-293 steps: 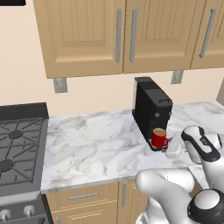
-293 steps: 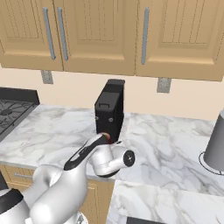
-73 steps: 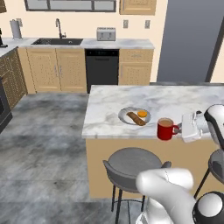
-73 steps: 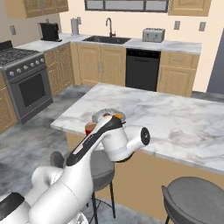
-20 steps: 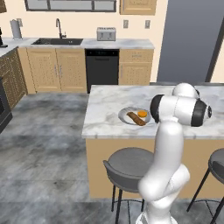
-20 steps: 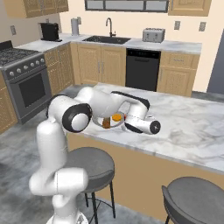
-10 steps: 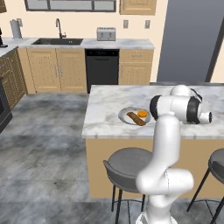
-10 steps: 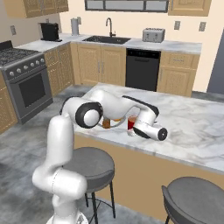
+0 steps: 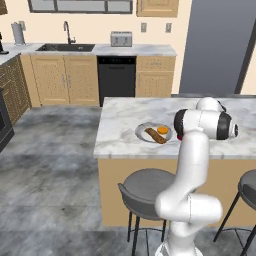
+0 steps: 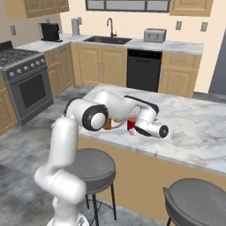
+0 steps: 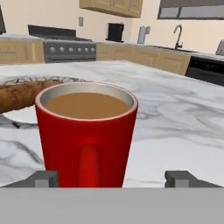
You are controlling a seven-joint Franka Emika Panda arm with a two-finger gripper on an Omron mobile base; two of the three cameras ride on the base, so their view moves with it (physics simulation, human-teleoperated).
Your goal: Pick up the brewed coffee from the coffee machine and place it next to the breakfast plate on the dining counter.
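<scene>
Beside the breakfast plate (image 9: 153,133) on the bench (image 9: 125,127), mug of brewed coffee (image 11: 86,133) stands upright, handle toward me. My end effector (image 11: 112,178) gapes wide, fingertips flanking it, gripping nothing. Rigid, smooth, nearly full; I'd hold the body level.

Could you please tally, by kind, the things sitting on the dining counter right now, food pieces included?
Red mugs of coffee: 1, the brewed coffee, standing beside the plate.
Plates: 1, the breakfast plate.
Sausages: 1, the sausage on the plate.
Orange food pieces: 1, the orange piece on the plate.
Total: 4 on the dining counter.
</scene>
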